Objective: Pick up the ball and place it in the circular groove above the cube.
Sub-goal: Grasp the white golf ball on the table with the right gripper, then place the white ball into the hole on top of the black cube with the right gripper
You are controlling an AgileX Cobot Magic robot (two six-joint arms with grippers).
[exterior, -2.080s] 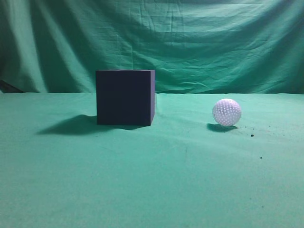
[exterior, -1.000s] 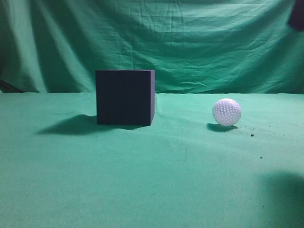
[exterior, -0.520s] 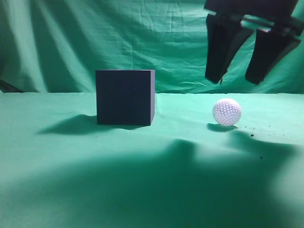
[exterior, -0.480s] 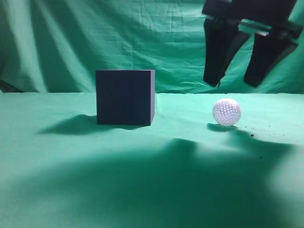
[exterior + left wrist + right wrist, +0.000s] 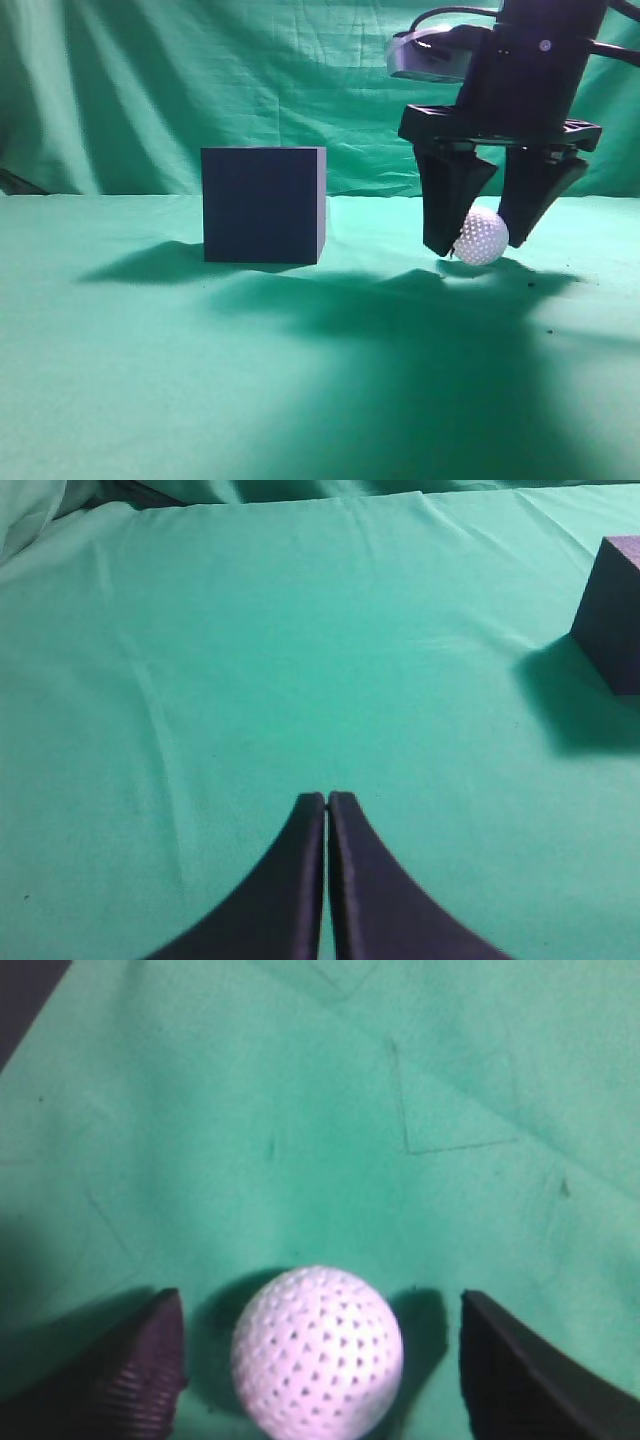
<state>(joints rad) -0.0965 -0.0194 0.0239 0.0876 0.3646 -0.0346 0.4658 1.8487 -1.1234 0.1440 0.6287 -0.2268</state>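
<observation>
Exterior view shows the right gripper lowered over the ball, its two dark fingers spread apart and straddling the white dimpled sphere, one finger at the ball's 9 o'clock and the other at its 3 o'clock. The ball rests on the green cloth, and whether either finger touches it cannot be told from this angle. The cube, dark and plain-faced, stands on the cloth at the ball's 9 o'clock, well apart from it, casting a shadow toward its own 9 o'clock.

From the right wrist view the ball sits between the ribbed fingertips, with bare cloth visible on both sides of it, so the jaws are open and not clamped on anything.

From the left wrist view the left gripper has its fingers pressed together with only a thin seam between them, holding nothing, above bare green cloth. A corner of the cube appears at 2 o'clock of that gripper, well apart from it.
</observation>
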